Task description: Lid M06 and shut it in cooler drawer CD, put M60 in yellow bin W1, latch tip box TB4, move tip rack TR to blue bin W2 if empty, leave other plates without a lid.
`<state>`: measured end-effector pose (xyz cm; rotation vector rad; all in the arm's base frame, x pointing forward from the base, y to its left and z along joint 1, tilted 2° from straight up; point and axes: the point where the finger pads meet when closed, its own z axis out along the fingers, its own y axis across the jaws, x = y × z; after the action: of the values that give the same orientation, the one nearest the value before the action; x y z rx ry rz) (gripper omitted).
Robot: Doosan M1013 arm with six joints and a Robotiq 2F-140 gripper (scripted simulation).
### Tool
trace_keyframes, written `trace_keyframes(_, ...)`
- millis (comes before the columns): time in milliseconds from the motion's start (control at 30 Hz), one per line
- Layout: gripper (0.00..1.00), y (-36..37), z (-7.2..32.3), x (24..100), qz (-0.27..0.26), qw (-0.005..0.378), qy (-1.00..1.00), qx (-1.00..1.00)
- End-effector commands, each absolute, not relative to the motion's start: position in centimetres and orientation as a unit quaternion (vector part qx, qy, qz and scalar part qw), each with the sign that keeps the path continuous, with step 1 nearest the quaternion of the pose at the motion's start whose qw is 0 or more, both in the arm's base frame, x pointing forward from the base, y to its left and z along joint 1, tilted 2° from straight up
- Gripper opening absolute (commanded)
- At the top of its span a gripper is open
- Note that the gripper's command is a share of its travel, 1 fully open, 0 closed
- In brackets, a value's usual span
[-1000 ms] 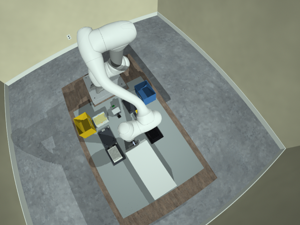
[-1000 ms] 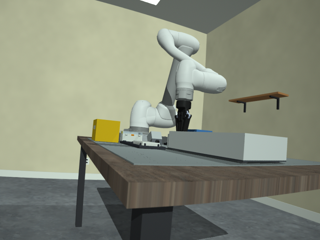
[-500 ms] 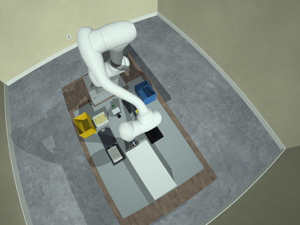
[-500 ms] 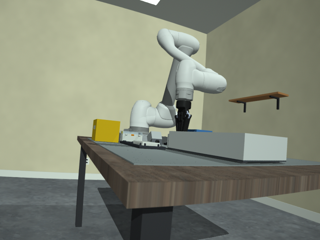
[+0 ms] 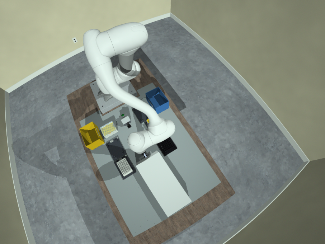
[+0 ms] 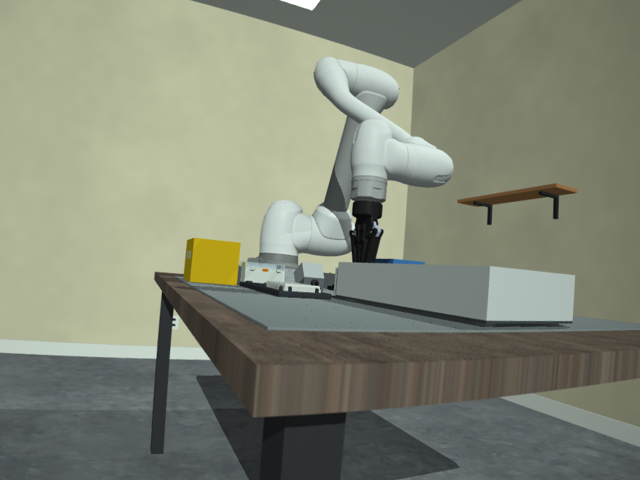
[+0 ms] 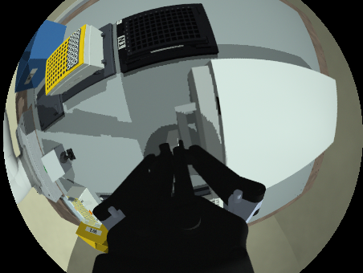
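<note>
My gripper (image 5: pixel 144 155) is shut and empty. It hangs fingers down just in front of the white cooler CD (image 5: pixel 162 183), at the end that faces the arm's base. In the wrist view the closed fingertips (image 7: pixel 177 149) sit right beside the small grey handle (image 7: pixel 184 116) on the drawer front; I cannot tell if they touch it. The drawer looks shut. The black plate (image 5: pixel 166 146) lies in its nest to the right of the gripper. The clear plate (image 5: pixel 124 167) lies in its nest to the left of the cooler. The yellow bin W1 (image 5: pixel 91 135) stands upright at the left.
A dark nest (image 5: pixel 115 148) lies beside the clear plate. Tip box TB4 (image 5: pixel 108 129) sits between the yellow bin and the green DONE key (image 5: pixel 122 115). The tip rack TR (image 7: pixel 70 56) holds whitish tips in part of its yellow top. The blue bin W2 (image 5: pixel 156 99) stands at the back right.
</note>
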<state>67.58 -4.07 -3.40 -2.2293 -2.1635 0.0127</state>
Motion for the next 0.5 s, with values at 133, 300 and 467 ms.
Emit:
trace_keyframes(133, 0.00, -4.1, -3.4, 67.6, 0.003, 0.016, -0.696, -0.718)
trace_keyframes(300, 0.00, -4.0, -3.3, 66.9, 0.003, 0.016, -0.696, -0.718)
trace_keyframes(467, 0.00, -4.0, -3.3, 66.2, 0.003, 0.016, -0.696, -0.718)
